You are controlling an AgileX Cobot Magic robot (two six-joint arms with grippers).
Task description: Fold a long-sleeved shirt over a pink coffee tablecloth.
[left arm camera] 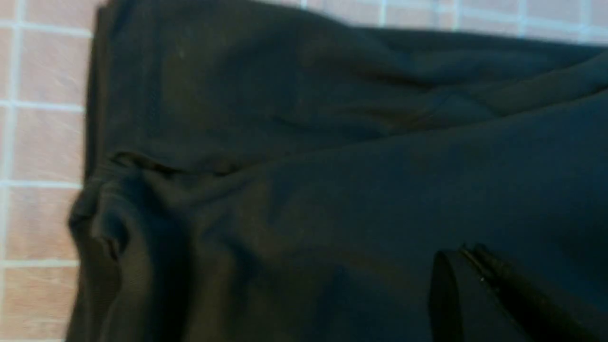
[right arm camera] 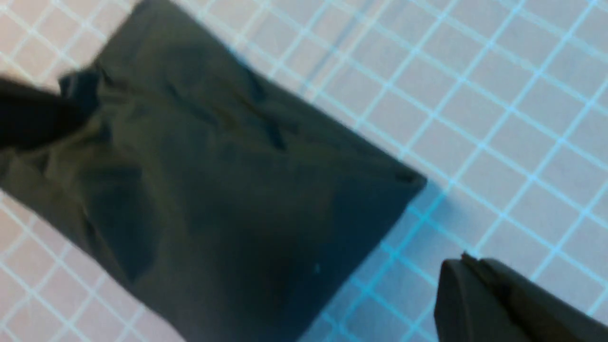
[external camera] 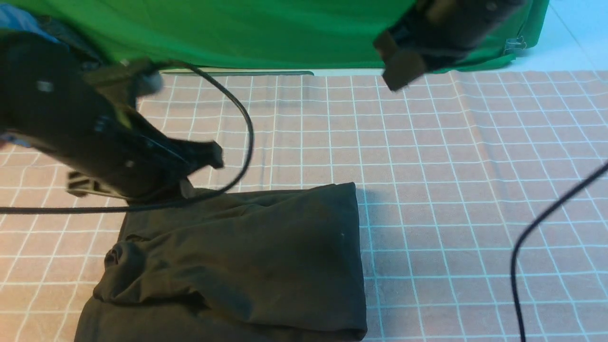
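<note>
The black long-sleeved shirt [external camera: 237, 261] lies folded into a rough rectangle on the pink coffee tablecloth [external camera: 451, 166], at the near centre-left. A bunched sleeve end [external camera: 114, 256] sits at its left side. My left arm [external camera: 95, 133] hangs over the shirt's far left corner. In the left wrist view the left gripper [left arm camera: 468, 249] is shut and empty, well above the dark cloth [left arm camera: 332, 166]. My right arm [external camera: 441, 33] is raised and blurred at the far top. The right gripper [right arm camera: 468, 259] is shut with nothing in it, above bare tablecloth [right arm camera: 498, 118] beside the shirt [right arm camera: 213, 199].
A plain green cloth [external camera: 237, 28] hangs behind the far edge of the table. A bit of blue garment [external camera: 14, 19] shows at the far left corner. One black cable [external camera: 247, 142] loops over the shirt's far edge; another [external camera: 546, 223] hangs at the right.
</note>
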